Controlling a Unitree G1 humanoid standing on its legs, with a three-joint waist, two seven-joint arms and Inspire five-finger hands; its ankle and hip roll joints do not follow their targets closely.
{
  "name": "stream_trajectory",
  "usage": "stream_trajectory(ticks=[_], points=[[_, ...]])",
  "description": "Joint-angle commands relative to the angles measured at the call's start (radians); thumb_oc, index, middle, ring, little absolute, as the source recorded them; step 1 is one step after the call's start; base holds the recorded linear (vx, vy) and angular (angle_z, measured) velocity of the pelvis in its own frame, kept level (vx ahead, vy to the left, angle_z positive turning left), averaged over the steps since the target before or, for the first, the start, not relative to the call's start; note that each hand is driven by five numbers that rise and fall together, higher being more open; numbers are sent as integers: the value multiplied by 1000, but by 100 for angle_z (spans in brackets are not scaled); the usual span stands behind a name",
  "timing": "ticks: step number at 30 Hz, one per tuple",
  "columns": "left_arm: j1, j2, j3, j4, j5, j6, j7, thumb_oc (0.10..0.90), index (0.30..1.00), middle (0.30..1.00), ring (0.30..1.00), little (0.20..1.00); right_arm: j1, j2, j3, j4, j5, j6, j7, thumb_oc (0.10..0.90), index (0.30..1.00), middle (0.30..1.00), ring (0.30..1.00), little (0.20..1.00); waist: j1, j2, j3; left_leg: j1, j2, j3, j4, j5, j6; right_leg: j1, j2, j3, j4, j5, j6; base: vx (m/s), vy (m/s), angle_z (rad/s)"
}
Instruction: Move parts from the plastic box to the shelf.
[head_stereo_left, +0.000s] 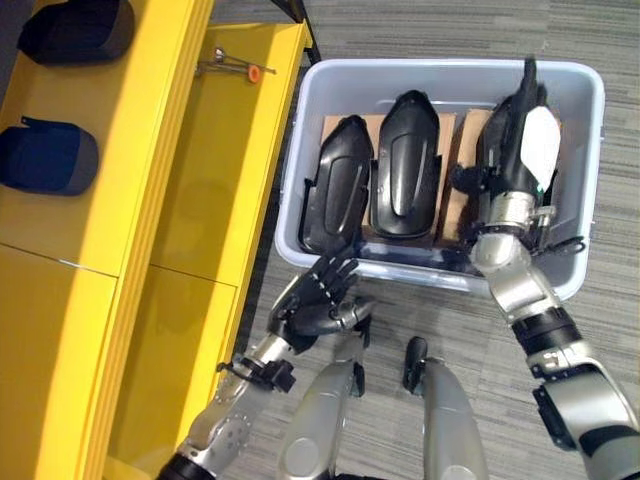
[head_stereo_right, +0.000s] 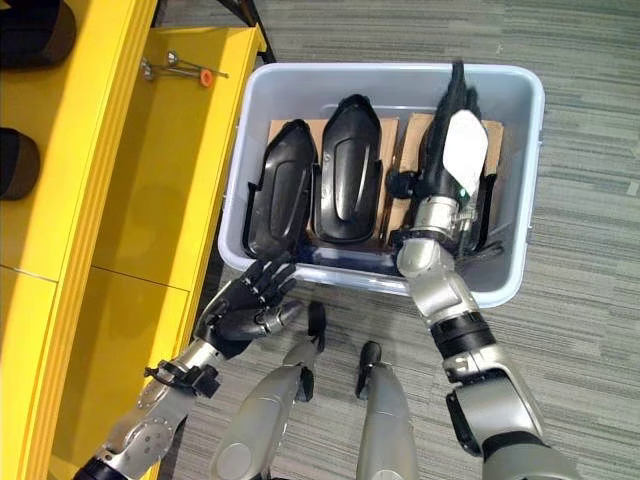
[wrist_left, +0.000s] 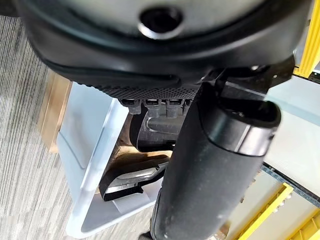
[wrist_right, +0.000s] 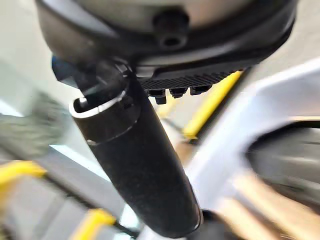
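Note:
A grey plastic box (head_stereo_left: 440, 68) stands on the carpet to the right of the yellow shelf (head_stereo_left: 180, 200). Three black moulded parts (head_stereo_left: 335, 185) (head_stereo_left: 407, 165) lie side by side in it on brown cardboard (head_stereo_left: 447, 200). My right hand (head_stereo_left: 510, 150), with a white cover on its back, reaches into the box's right side with straight fingers pointing at the far wall; the part under it is partly hidden. Just outside the box's near wall hovers my left hand (head_stereo_left: 315, 300), open and empty, fingers spread. In the left wrist view a black part (wrist_left: 155, 127) shows past the thumb.
Two dark rounded parts (head_stereo_left: 75, 30) (head_stereo_left: 45, 155) sit on the shelf's upper level at the far left. A small metal tool with an orange tip (head_stereo_left: 235, 67) lies on the lower yellow board near the box. Grey carpet surrounds the box.

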Motion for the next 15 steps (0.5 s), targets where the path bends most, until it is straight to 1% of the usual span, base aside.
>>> stream_trajectory(ticks=[1, 2, 3, 4, 5, 6, 8, 9, 13, 15], points=[[-9, -58, 1, -122, -66, -126, -100, 900, 1000, 1000, 1000, 1000, -23, -64, 8, -194, -180, -112, -45, 900, 1000, 1000, 1000, 1000, -37, 62, -20, 72, -22, 19, 41, -117, -6, 53, -5, -28, -130, 125, 52, 0, 0, 0], [-5, -60, 1, -124, -60, -141, -97, 900, 1000, 1000, 1000, 1000, 5, -53, 10, -224, -195, -132, -49, 900, 1000, 1000, 1000, 1000, -44, 57, -23, 76, -20, 22, 40, -119, -6, 56, -2, -23, -137, 128, 53, 0, 0, 0], [-3, -65, 6, -125, -29, -166, -61, 900, 1000, 1000, 1000, 1000, 63, -36, 18, -289, -218, -157, -61, 900, 1000, 1000, 1000, 1000, -57, 47, -27, 82, -15, 27, 37, -123, -8, 60, 3, -15, -150, 134, 55, 7, 16, -6], [-4, -69, 11, -123, 25, -194, -29, 900, 1000, 1000, 1000, 1000, 100, -23, 28, -330, -224, -165, -65, 900, 1000, 1000, 1000, 1000, -67, 39, -26, 94, -16, 30, 35, -128, -9, 70, 2, -10, -155, 131, 56, -1, 18, -9], [-4, -70, 12, -123, 30, -197, -24, 900, 1000, 1000, 1000, 1000, 104, -22, 28, -334, -224, -166, -64, 900, 1000, 1000, 1000, 1000, -67, 40, -29, 92, -13, 31, 34, -126, -9, 69, 5, -9, -161, 137, 56, 3, 20, -6], [-6, -71, 17, -126, 73, -207, 2, 900, 1000, 1000, 1000, 1000, 143, -20, 29, -368, -225, -183, -69, 900, 1000, 1000, 1000, 1000, -72, 36, -32, 95, -10, 33, 32, -128, -10, 73, 7, -6, -169, 141, 56, -4, 15, -4], [-4, -69, 23, -132, 101, -206, 26, 900, 1000, 1000, 1000, 1000, 187, -22, 29, -392, -228, -201, -73, 900, 1000, 1000, 1000, 1000, -78, 33, -36, 98, -9, 34, 33, -130, -11, 76, 8, -1, -174, 143, 58, -2, 18, -16], [7, -64, 48, -144, 85, -224, 27, 900, 1000, 1000, 1000, 1000, 299, -32, 29, -444, -233, -246, -87, 900, 1000, 1000, 1000, 1000, -92, 24, -47, 112, -3, 39, 30, -136, -13, 90, 10, 12, -196, 150, 62, -9, 17, -23], [15, -61, 81, -141, 85, -237, 43, 900, 1000, 1000, 1000, 1000, 346, -43, 42, -456, -227, -225, -84, 900, 1000, 1000, 1000, 1000, -99, 10, -58, 123, 1, 41, 25, -139, -14, 104, 12, 21, -219, 159, 66, -10, -8, -6], [20, -42, 108, -144, 160, -284, 84, 900, 1000, 1000, 1000, 1000, 378, -70, 37, -454, -229, -199, -73, 900, 1000, 1000, 1000, 1000, -102, -9, -66, 133, 6, 38, 19, -142, -13, 118, 15, 24, -240, 167, 70, -31, -68, -12]])
